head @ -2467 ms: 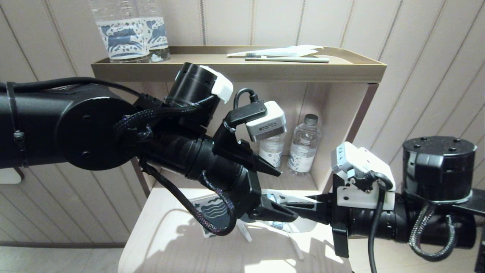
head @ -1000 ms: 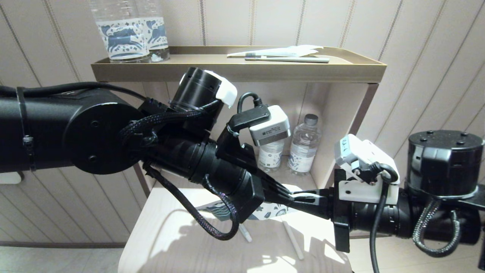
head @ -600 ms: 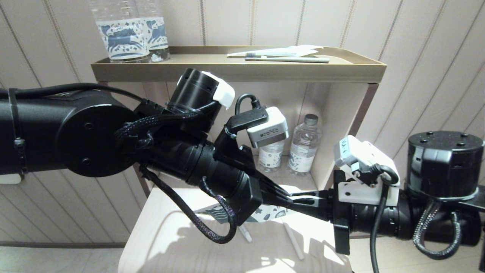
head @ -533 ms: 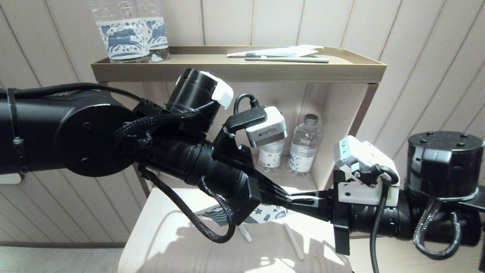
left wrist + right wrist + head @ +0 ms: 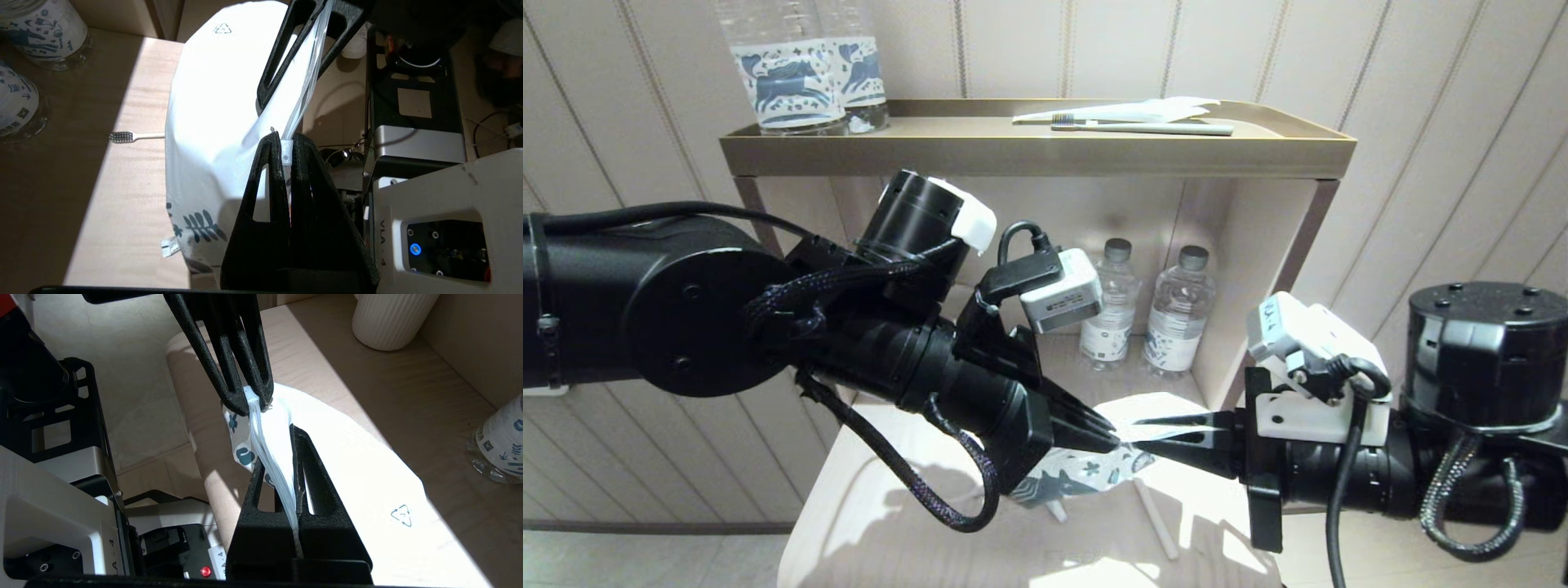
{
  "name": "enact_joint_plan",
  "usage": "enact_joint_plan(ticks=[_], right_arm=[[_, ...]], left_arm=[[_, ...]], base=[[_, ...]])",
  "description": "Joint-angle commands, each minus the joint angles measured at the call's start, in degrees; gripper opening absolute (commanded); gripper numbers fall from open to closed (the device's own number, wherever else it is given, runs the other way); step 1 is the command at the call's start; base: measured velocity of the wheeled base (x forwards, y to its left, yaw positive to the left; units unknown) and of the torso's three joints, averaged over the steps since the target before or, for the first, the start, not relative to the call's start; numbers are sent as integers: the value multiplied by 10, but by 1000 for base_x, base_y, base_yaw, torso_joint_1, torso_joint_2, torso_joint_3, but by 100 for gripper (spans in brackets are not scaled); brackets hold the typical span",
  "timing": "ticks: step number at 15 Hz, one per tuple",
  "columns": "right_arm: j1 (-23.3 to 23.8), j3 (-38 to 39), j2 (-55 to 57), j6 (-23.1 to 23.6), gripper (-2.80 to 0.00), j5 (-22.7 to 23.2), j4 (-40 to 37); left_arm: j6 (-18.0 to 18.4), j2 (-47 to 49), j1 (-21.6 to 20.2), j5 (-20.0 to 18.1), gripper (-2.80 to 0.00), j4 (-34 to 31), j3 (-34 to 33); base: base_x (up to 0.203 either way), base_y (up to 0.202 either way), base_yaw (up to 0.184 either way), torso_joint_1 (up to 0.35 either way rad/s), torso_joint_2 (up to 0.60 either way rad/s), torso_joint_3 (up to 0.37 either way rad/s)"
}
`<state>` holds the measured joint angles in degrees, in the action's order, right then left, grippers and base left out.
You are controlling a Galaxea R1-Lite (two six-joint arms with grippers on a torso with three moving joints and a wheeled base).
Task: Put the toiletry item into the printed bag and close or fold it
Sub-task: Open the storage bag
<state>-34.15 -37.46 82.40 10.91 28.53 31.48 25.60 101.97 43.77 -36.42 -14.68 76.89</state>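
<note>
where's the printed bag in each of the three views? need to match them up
Head view: the printed bag hangs low centre, between the two grippers.
Left wrist view: centre, its zip edge pinched by the left gripper.
Right wrist view: centre, zip edge clamped in the right gripper.
Shared landmark: the recycling triangle printed on the bag shows in both wrist views.

The printed bag (image 5: 1086, 472) is whitish with blue-grey leaves and blobs, both hands are black, the 2 upper bottles (image 5: 800, 69) carry blue-printed labels, and the shelf tray (image 5: 1045, 151) is brass-gold.
</note>
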Motion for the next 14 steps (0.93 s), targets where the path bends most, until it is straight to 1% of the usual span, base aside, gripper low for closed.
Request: enact_joint_plan(ticks=[1, 3, 4, 8, 14], right_arm=[[0, 0, -5, 0, -280, 2, 3], [0, 0, -6, 1, -280, 2, 3], [0, -1, -6, 1, -280, 2, 3], [0, -1, -7, 1, -280, 2, 3], [1, -2, -5, 0, -280, 2, 2]], left_arm=[[2, -6, -4, -1, -280, 17, -25], [2, -11, -10, 0, -280, 46, -51], [2, -17, -11, 1, -280, 49, -58], [2, -34, -24, 1, -280, 50, -79], [2, -69, -51, -1, -280, 53, -133]], base=[[0, 0, 0, 0, 0, 0], [0, 0, 0, 0, 0, 0], [0, 0, 0, 0, 0, 0], [0, 0, 0, 0, 0, 0], [0, 0, 0, 0, 0, 0]])
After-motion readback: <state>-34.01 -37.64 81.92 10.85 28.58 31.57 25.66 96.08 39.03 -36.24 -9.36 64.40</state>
